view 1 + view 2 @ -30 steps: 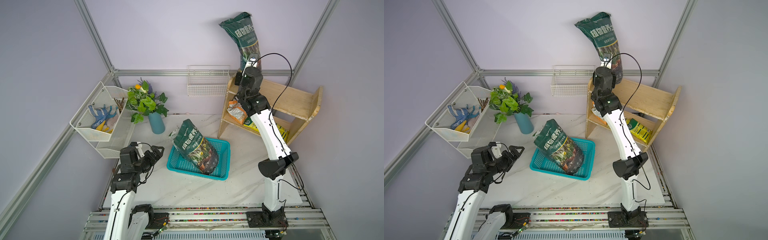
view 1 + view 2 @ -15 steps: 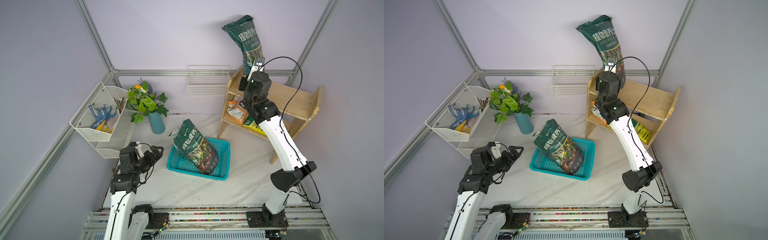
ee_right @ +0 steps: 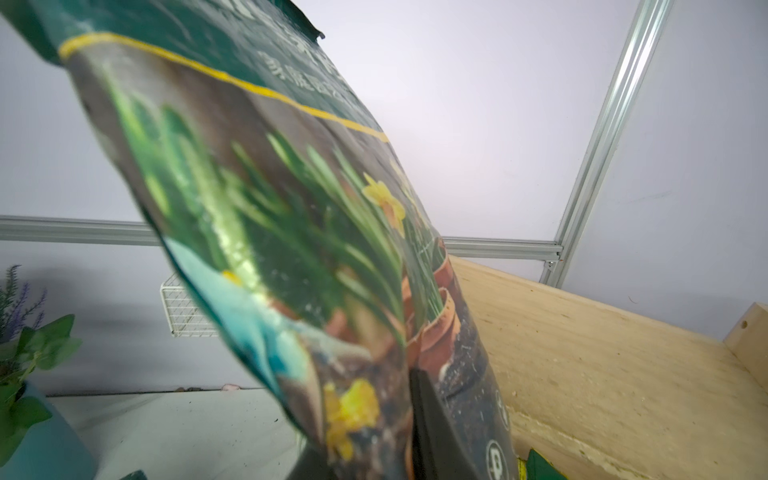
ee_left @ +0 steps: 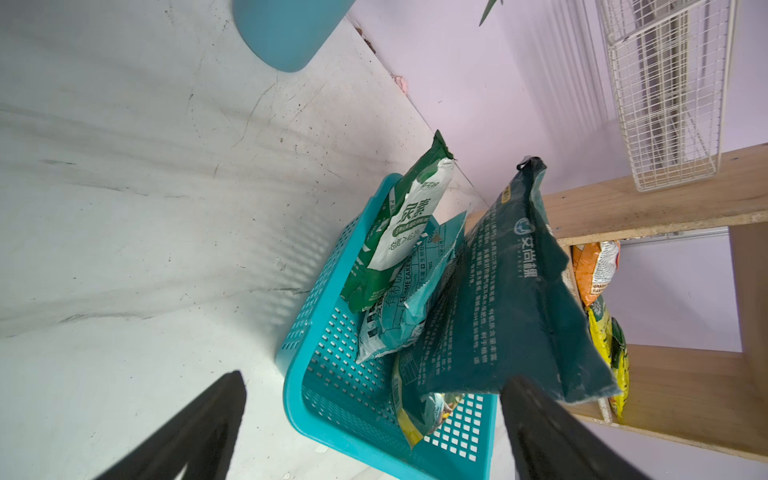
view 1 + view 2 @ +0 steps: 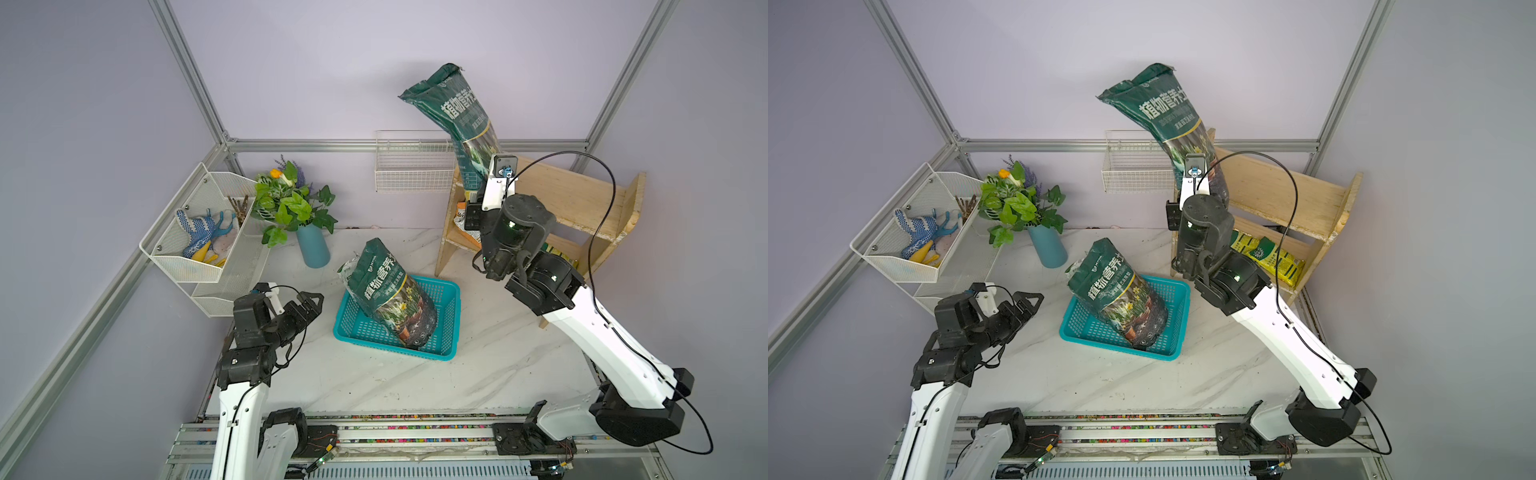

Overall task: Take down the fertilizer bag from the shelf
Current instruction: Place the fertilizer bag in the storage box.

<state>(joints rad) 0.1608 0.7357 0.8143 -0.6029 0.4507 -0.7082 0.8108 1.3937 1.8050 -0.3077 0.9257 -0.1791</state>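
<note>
I am clamping my right hand (image 5: 473, 197) on the bottom end of the fertilizer bag (image 5: 457, 112). The bag is rising steeply above that hand, its long axis leaning toward my left. It is hanging over the end of the shelf (image 5: 573, 195) nearest the teal basket (image 5: 451, 299); whether it is touching the top board I cannot tell. My left hand (image 5: 311, 299) is hovering spread wide over the counter (image 5: 374, 382), well apart, so I judge the lowering is falling to my right arm.
</note>
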